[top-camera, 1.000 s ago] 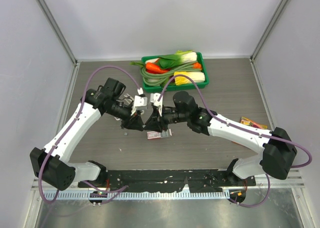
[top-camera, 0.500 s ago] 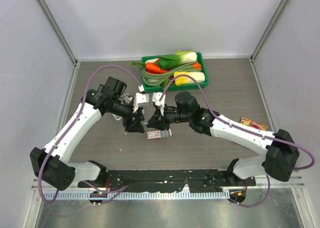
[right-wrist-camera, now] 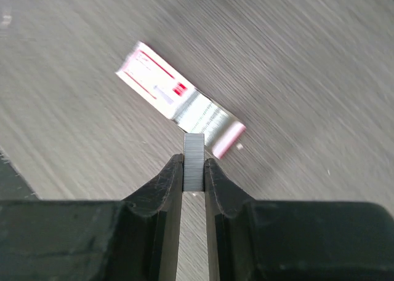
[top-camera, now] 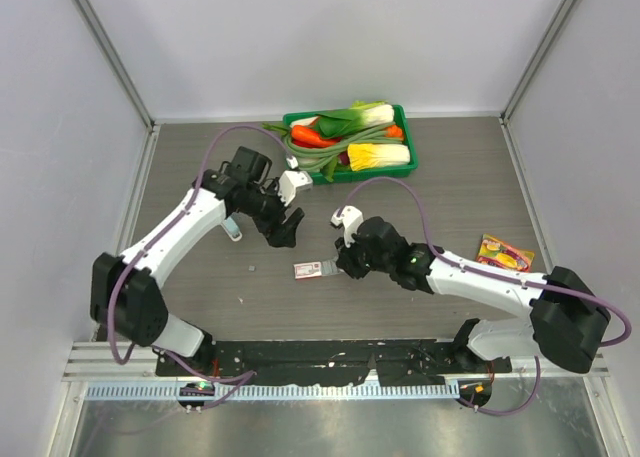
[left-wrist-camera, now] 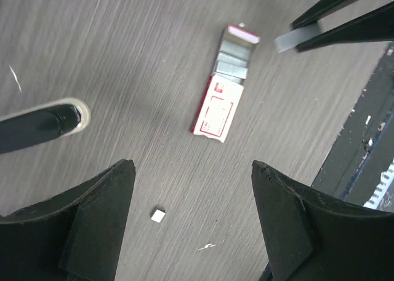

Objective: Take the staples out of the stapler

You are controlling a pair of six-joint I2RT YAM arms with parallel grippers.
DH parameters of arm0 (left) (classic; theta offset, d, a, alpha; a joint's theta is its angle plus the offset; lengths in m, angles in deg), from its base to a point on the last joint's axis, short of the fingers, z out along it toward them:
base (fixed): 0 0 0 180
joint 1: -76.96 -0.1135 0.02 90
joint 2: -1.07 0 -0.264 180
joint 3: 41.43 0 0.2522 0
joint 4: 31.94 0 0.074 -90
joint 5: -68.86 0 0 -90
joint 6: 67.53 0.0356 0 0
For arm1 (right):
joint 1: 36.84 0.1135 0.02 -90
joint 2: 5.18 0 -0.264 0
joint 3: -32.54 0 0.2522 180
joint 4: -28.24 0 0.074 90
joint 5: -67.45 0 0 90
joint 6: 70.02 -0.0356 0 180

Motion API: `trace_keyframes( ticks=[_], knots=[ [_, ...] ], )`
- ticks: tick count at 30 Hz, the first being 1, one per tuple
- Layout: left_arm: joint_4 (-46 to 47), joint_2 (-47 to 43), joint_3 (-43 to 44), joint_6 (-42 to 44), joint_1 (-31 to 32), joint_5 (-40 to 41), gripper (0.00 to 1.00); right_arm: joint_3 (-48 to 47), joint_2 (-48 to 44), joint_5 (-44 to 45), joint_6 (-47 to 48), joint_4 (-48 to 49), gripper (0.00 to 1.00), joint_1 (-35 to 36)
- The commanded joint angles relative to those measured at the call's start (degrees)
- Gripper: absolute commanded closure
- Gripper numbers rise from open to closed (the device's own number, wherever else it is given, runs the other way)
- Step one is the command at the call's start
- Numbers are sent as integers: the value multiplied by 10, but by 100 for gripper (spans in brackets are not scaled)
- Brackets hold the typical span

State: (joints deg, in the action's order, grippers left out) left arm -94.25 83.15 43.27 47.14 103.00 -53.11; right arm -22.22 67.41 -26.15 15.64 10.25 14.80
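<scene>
My right gripper [right-wrist-camera: 194, 164] is shut on a short grey ribbed strip of staples [right-wrist-camera: 194, 147], held upright between its fingertips just above the near end of a small red-and-white box [right-wrist-camera: 161, 87]. From above, that gripper [top-camera: 341, 263] hovers at the right end of the box [top-camera: 313, 269]. The left gripper [left-wrist-camera: 192, 168] hangs open over bare table with nothing between its fingers [top-camera: 285, 227]. The stapler [top-camera: 232, 228] lies on the table to its left, showing as a dark slim shape with a pale rim [left-wrist-camera: 46, 120]. A tiny grey staple bit [left-wrist-camera: 158, 215] lies loose on the table.
A green tray [top-camera: 412, 147] of toy vegetables stands at the back. A colourful packet [top-camera: 505, 250] lies at the right. The black mounting rail [top-camera: 330, 357] runs along the near edge, close to the box in the left wrist view [left-wrist-camera: 363, 146].
The left gripper opened, let the stapler go and moved down and toward the back. The right gripper, holding the staple strip, dropped down to the right over the box.
</scene>
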Motion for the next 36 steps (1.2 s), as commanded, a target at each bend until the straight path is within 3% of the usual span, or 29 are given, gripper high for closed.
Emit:
trace_keyframes(
  ticks=[1,6,17,36],
  knots=[
    [43,41,16,-62,8,61,20,25,-4,125,-114,24,99,4],
    [124,55,-31,-83,17,79,20,39,18,178,-161,39,99,21],
    [211,104,-88,-105,54,126,25,30,66,252,-183,105,99,71],
    [270,110,-139,-132,73,158,29,1,133,261,-195,121,99,82]
  ],
)
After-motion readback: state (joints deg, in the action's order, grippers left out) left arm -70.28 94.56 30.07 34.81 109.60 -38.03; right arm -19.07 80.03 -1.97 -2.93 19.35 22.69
